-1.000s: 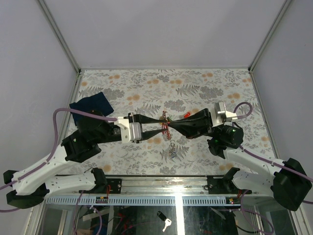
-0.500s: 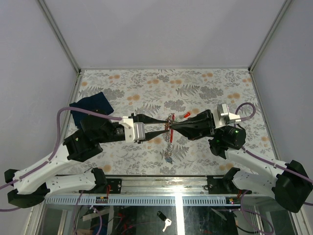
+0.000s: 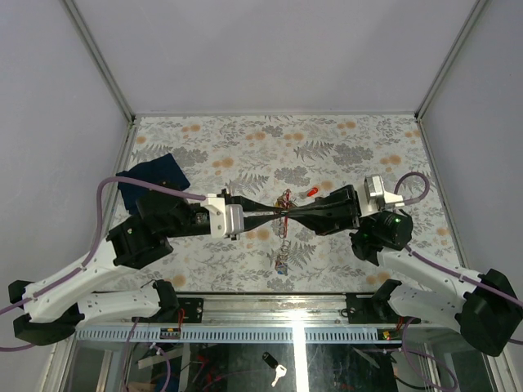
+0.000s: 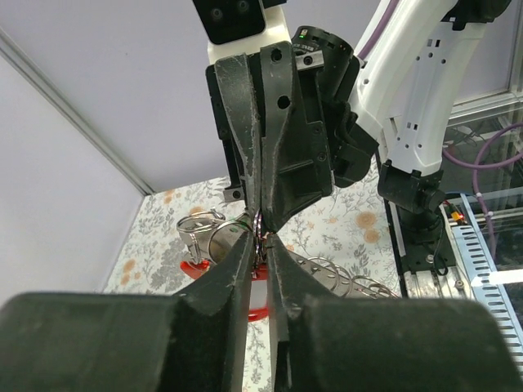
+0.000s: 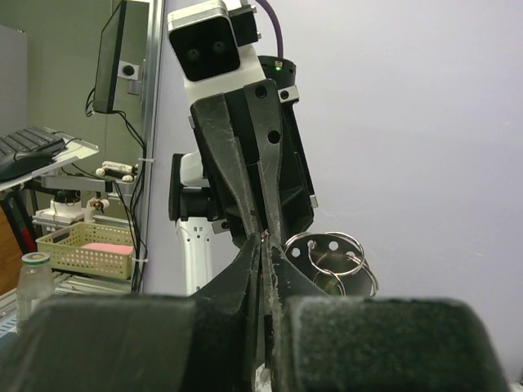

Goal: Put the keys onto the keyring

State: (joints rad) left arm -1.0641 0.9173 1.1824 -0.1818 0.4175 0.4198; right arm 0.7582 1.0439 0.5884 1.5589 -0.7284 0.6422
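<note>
Metal keyring (image 3: 283, 202) is held off the floral worktop (image 3: 359, 139), near its middle, between the two grippers, which meet tip to tip.

Left gripper (image 3: 276, 214): reaches in from the left. Jaws narrow. In the left wrist view a strip of red strap (image 4: 257, 296) sits in the slot between its fingers (image 4: 233, 269).

Right gripper (image 3: 290, 214): reaches in from the right. Jaws nearly shut. In the left wrist view its tips come down onto the thin wire ring (image 4: 204, 235), just above the left gripper's tips. The exact point of contact is too small to resolve.

Right wrist view: both pairs of fingers converge at one spot. Silver rings (image 5: 335, 263) stick out to the right of the pinch.

Keys:
- A short string of linked rings hangs from the pinch toward the near edge.
- It ends in a small cluster of keys (image 3: 282, 263) with a bluish tag. Cannot tell whether the cluster rests on the worktop.
- One red-tagged key (image 3: 312, 193) lies alone on the worktop, just far-right of the grippers.

Dark blue cloth (image 3: 153, 175) lies at the left edge of the worktop, well apart from the keyring.
</note>
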